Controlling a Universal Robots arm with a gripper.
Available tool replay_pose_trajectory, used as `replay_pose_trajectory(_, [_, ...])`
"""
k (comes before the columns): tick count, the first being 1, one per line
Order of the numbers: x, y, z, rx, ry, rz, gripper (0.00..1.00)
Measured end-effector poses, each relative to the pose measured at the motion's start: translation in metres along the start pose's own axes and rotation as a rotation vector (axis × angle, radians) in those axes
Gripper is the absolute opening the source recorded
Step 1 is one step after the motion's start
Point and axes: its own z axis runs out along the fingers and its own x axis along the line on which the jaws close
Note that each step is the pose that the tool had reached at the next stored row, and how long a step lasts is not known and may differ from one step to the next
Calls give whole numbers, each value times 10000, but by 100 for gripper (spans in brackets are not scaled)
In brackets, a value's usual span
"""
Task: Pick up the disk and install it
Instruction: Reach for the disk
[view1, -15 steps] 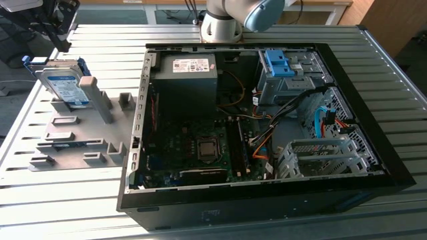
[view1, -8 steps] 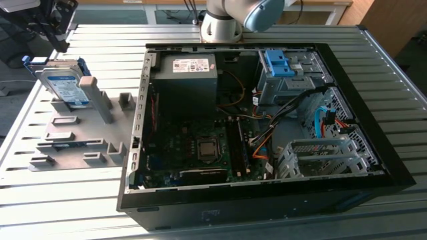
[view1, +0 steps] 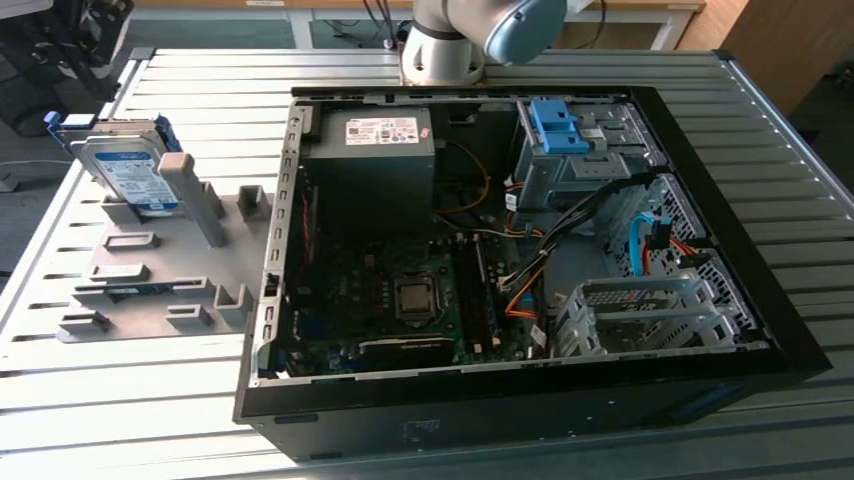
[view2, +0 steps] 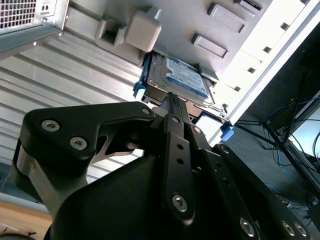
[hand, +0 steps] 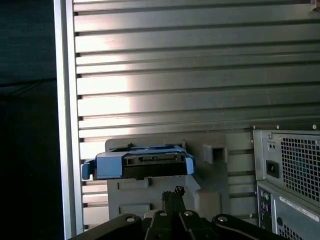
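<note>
The open computer case is viewed from high above and at a slant in the exterior view, from well back, with the arm's base beyond the case's far side. The disk is taken in beside the case, toward the exterior view's left. In both wrist views the disk is faced from close by, past the gripper. Part of the case is shared by all three views.
</note>
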Motion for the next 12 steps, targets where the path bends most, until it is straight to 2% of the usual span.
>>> replay_pose_trajectory(7, [221,77,40,0,4,3,11])
replay_pose_trajectory(12, [405,74,71,0,5,4,11])
